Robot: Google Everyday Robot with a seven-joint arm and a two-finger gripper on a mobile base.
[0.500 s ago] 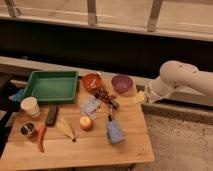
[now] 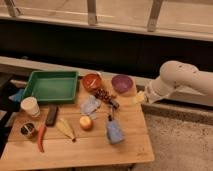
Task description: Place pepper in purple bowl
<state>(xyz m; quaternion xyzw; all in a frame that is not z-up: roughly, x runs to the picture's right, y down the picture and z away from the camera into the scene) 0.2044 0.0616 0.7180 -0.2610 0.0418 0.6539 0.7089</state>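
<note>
One long reach needed. Gripper (image 2: 139,97) hung just beside the purple bowl (image 2: 122,83); couldn't tell whether it was spread or clamped. Pepper (image 2: 41,138) lay well apart from it, at the table's (image 2: 125,147) opposite end. Best approach: from above, pinching across mid-length.

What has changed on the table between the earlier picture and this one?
Nothing has visibly changed. The gripper is at the right edge of the table, just right of the purple bowl, as it was before. The pepper lies near the front left corner, untouched and in the same place.
</note>
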